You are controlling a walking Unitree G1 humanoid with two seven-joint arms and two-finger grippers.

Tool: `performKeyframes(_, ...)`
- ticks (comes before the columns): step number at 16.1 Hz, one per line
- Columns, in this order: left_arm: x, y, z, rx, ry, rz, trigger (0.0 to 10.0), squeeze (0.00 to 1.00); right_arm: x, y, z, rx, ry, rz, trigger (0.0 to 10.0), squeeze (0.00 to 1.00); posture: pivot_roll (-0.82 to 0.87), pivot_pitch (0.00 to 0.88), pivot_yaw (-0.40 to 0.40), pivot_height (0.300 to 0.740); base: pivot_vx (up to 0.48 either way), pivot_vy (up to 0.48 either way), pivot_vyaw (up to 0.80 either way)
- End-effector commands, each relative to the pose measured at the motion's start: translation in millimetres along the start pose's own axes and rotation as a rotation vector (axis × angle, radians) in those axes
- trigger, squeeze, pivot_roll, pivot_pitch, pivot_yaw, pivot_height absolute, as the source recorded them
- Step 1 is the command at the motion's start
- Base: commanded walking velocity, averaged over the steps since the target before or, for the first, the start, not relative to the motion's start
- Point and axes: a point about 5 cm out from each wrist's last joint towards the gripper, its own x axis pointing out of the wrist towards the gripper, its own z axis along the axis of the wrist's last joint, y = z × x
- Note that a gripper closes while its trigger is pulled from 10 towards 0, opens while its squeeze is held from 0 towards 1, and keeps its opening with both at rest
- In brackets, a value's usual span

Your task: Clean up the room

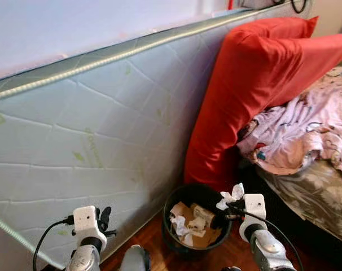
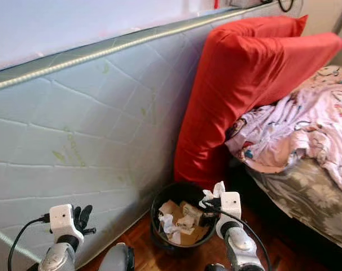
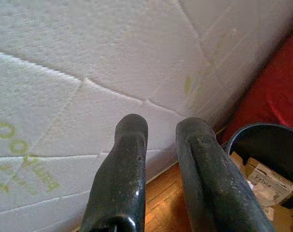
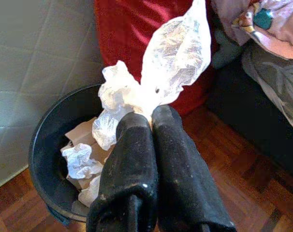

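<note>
The right tool (image 4: 151, 121) is pinched tight on a crumpled clear plastic wrapper (image 4: 173, 53), w/ the scrunched film fanning out past the fingertips; in the head views it hangs at the far rim of the round black waste bin (image 1: 174, 234), just above the opening, over its right side. Judged from that, the job is mid-way on this item: wrapper picked up and brought to the bin, not yet let go. The bin already holds brown cardboard scraps (image 1: 189, 217) and white crumpled paper wads (image 4: 79, 162), so some tidying looks done; what's left, as far as can be seen, is the drop itself and whatever else is lying about the room. The left tool (image 3: 161, 159) is raised beside the robot, fingers a narrow gap apart, holding nothing, pointed at the pale quilted mattress (image 1: 103, 124) that stands on edge along the wall. Around the bin: it sits on the reddish wooden parquet floor (image 4: 243, 169), tucked betw. that mattress and a big red satin-looking cushion (image 1: 244, 90) leaning up behind it. Right of the cushion, the bed carries a rumpled pink patterned blanket (image 1: 312, 124) over a grey floral sheet (image 1: 306, 195), prob. still to be straightened. Nothing blocks the bin mouth, but space is tight: cushion touching or nearly touching the far rim, dark bed edge close on the right, so a light wrapper could drift past the rim when released.
</note>
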Motion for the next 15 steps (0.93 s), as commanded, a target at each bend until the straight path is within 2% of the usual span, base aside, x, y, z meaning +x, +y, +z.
performKeyframes(1, 0.5, -1.3, 2.1, -0.004, -0.011, -0.01, 10.0, 0.0, -1.3, -2.7, -2.4, 0.003, 0.011, -0.006, 10.0, 0.0, 0.11, 0.0, -0.025, 0.626, 0.0, 0.0, 0.0)
performKeyframes(2, 0.1, -0.9, 2.0, -0.004, -0.012, -0.009, 10.0, 0.0, -0.9, -0.1, -1.3, -0.031, 0.006, 0.019, 10.0, 0.0, 0.11, 0.0, -0.025, 0.626, 0.0, 0.0, 0.0)
performKeyframes(5, -0.3, 0.0, 2.5, -0.002, -0.016, -0.009, 10.0, 0.0, -1.3, 0.2, -3.1, -0.029, 0.013, 0.015, 10.0, 0.0, 0.11, 0.0, -0.025, 0.626, 0.242, 0.0, 0.8)
performKeyframes(6, -0.8, 0.6, 2.4, 0.0, -0.016, -0.009, 10.0, 0.0, -1.6, -1.5, -3.4, 0.0, 0.013, 0.004, 10.0, 0.0, 0.11, 0.0, -0.025, 0.626, 0.251, 0.0, 0.0)
performKeyframes(9, -1.6, 1.2, 1.9, 0.002, -0.014, -0.01, 10.0, 0.0, -1.2, -0.4, -3.1, -0.005, 0.016, 0.013, 10.0, 0.0, 0.11, 0.0, -0.024, 0.626, 0.257, 0.0, 0.0)
performKeyframes(13, -3.2, -0.7, 0.3, 0.002, -0.011, -0.014, 10.0, 0.0, 0.1, 3.1, -1.2, -0.061, 0.022, 0.055, 10.0, 0.0, 0.11, 0.0, -0.025, 0.626, 0.293, 0.0, 0.0)
performKeyframes(15, -3.6, -0.7, 0.0, 0.003, -0.009, -0.016, 10.0, 0.0, 0.4, 3.0, -1.3, -0.045, 0.023, 0.047, 10.0, 0.0, 0.11, 0.0, -0.023, 0.626, 0.319, 0.0, 0.8)
